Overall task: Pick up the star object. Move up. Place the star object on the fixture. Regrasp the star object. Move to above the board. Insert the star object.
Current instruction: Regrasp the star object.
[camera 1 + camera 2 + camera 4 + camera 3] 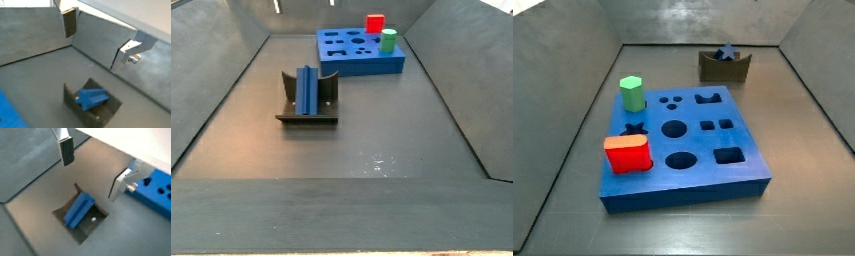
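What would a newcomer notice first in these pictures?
The big blue board in mid-floor, with a red block and a green peg standing on it. Behind it, near the back wall, the blue star rests in the fixture. The hand hangs open and empty above the star.

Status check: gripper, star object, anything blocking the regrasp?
Gripper open, empty, above the fixture. Star object resting in the fixture's notch. Nothing in the way.
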